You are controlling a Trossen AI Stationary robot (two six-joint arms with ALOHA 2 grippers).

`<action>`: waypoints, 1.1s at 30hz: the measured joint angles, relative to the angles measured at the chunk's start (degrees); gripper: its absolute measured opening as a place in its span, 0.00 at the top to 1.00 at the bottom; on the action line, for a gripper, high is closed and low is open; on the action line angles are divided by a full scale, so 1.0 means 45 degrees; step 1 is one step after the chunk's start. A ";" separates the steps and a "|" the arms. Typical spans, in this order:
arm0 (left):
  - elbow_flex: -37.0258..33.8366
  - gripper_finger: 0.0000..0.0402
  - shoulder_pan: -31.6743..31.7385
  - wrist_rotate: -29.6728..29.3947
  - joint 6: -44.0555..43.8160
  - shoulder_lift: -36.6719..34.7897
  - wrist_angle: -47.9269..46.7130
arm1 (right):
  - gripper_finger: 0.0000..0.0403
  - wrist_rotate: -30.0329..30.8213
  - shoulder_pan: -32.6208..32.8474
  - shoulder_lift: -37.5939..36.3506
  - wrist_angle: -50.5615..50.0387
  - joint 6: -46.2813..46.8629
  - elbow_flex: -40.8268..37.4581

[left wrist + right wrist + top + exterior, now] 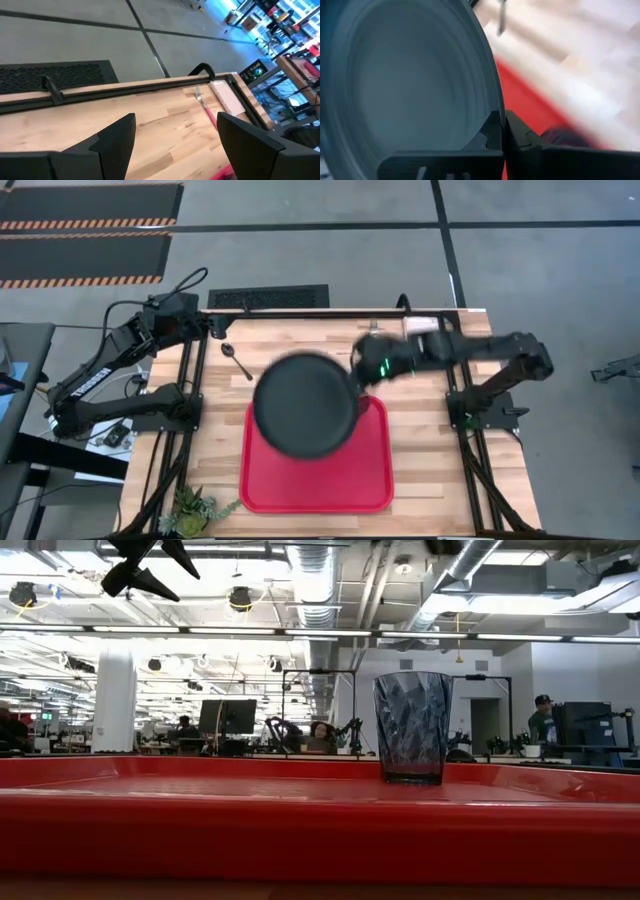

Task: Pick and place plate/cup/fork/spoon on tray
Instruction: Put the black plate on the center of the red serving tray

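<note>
The pale wood surface [420,440] carries the red tray [375,480] near its front edge. The plate [305,403] hangs above the tray's rear-left part, its rim pinched by the right gripper [502,131]. The cup [412,727] already stands on the tray. Judgement: lower the plate level onto bare tray floor, clear of the cup, before releasing. The spoon [236,360] and the fork [207,108] lie on the wood behind. The left gripper [175,132], spread, waits at the rear-left.
</note>
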 joint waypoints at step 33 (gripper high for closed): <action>0.0000 0.34 0.0000 0.0000 0.1007 0.0020 -0.0699 | 0.99 0.2007 0.6410 0.2389 0.3949 1.2467 -0.6289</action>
